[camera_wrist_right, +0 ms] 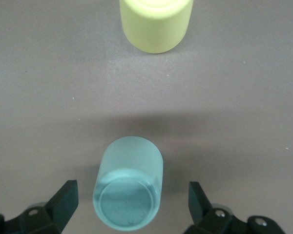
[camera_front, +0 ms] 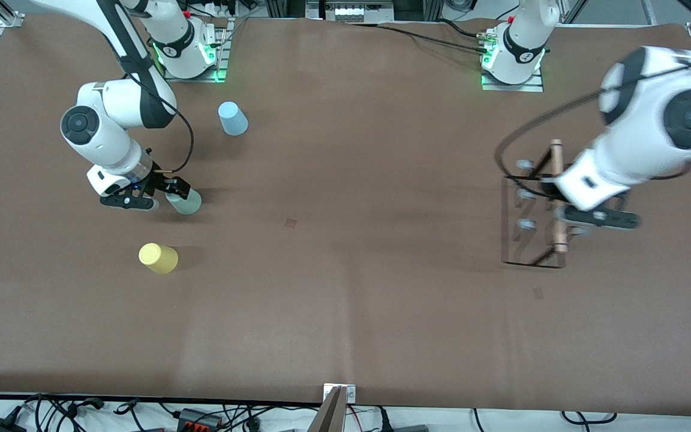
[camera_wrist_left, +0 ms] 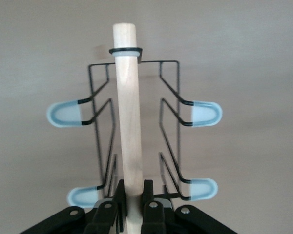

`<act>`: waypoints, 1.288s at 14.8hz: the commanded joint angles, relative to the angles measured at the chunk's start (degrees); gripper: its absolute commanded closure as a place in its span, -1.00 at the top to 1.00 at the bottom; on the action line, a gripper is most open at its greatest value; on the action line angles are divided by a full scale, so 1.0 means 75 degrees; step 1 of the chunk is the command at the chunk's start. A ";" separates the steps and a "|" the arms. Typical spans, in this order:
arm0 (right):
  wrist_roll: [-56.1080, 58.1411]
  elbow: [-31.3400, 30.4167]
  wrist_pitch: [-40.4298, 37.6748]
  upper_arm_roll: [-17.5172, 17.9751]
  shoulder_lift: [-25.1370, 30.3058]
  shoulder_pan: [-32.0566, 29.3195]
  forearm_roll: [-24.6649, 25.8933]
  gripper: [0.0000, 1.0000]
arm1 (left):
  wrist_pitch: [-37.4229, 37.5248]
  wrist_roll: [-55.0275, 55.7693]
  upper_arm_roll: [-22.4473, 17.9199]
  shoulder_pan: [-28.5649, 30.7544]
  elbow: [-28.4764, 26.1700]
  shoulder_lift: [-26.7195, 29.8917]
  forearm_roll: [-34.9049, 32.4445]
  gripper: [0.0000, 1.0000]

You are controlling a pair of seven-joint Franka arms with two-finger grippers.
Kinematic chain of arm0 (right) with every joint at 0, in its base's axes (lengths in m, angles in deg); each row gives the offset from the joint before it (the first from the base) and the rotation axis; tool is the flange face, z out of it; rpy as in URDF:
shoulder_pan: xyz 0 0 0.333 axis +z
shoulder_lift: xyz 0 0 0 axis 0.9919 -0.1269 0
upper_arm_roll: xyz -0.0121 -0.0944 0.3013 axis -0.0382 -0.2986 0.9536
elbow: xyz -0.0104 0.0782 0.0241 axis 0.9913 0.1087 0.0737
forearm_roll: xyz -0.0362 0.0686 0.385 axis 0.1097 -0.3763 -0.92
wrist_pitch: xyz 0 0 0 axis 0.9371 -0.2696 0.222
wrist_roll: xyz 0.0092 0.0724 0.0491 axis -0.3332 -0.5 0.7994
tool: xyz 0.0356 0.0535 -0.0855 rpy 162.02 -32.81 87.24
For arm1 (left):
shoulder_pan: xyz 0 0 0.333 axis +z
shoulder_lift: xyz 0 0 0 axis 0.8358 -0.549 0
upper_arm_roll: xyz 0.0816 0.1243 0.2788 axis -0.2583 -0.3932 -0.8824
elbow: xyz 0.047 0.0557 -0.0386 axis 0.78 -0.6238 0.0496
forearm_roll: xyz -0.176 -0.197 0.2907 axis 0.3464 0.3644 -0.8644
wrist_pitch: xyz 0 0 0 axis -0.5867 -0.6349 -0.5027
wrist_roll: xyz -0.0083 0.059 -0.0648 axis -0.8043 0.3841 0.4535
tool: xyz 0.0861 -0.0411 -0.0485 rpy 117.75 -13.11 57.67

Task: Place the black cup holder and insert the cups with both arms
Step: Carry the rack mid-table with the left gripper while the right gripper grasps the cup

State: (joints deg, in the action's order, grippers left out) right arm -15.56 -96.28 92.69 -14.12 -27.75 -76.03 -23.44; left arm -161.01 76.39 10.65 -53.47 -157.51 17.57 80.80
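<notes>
A: Gripping the wooden rod handle (camera_wrist_left: 128,112) of the black cup holder (camera_front: 537,207), the left gripper (camera_wrist_left: 132,204) has its fingers (camera_wrist_left: 119,197) pressed against both sides of the rod. The rack sits toward the left arm's end of the table (camera_front: 345,300); whether its base touches the surface I cannot tell.

B: And the pegs?

A: In the left wrist view 4 pale blue-tipped pegs (camera_wrist_left: 205,113) show, 2 on each side of the rod. The front view shows 3 more on the side facing the middle of the table.

B: Where is the right gripper (camera_front: 162,195)?

A: Low at the pale green cup (camera_wrist_right: 129,187), with its fingers (camera_wrist_right: 63,202) spread wide, 1 on each side of the cup and apart from it. The cup stands upside down on the table, toward the right arm's end.

B: The other cups?

A: The yellow cup (camera_front: 158,258) lies nearer the front camera than the green one. The light blue cup (camera_front: 233,118) is farther back, near the right arm's base (camera_front: 186,51). Both are well apart from the rack.
</notes>
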 commanded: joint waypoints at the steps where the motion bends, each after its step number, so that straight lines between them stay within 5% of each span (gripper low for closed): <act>1: -0.0099 -0.0089 0.0256 -0.0019 -0.0065 0.0129 -0.0099 1.00 | 0.0160 0.0967 0.0595 -0.0358 0.0740 -0.0707 0.0072 -0.98; 7: -0.0099 -0.0347 0.0256 -0.0019 -0.0124 0.0176 -0.0110 1.00 | -0.0143 0.3232 0.0655 -0.2221 0.2252 -0.2489 0.0072 -0.98; 19: -0.0252 -0.0347 0.0280 -0.0019 -0.0147 0.0176 -0.0099 1.00 | -0.1761 0.5659 0.0655 -0.3489 0.2289 -0.3288 -0.0009 -0.98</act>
State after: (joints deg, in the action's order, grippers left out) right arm -16.91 -98.09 93.47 -14.12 -29.20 -75.19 -23.44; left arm -173.80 118.39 15.74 -79.39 -142.44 -6.45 81.03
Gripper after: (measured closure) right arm 0.000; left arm 0.841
